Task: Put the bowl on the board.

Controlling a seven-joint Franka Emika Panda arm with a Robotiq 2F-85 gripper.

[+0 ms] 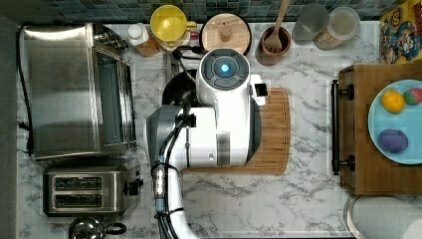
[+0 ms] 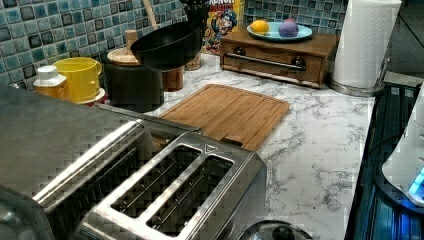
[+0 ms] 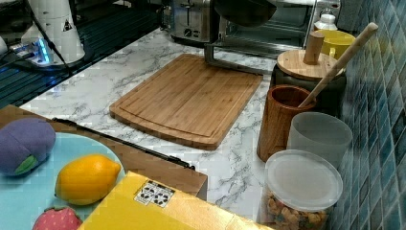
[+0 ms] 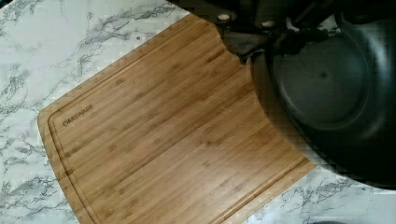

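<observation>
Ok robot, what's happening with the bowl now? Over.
Hand shut on bowl rim. Bowl in the air, tilted, near board edge. Board top bare, nothing in the way.

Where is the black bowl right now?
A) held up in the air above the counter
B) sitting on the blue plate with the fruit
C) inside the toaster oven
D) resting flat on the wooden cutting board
A: in the left view the bowl hangs tilted well above the board, whose surface lies bare.

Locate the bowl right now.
The bowl is airborne in the left view, tilted, above the board's far-left end, in front of the lidded dark pot.
</observation>
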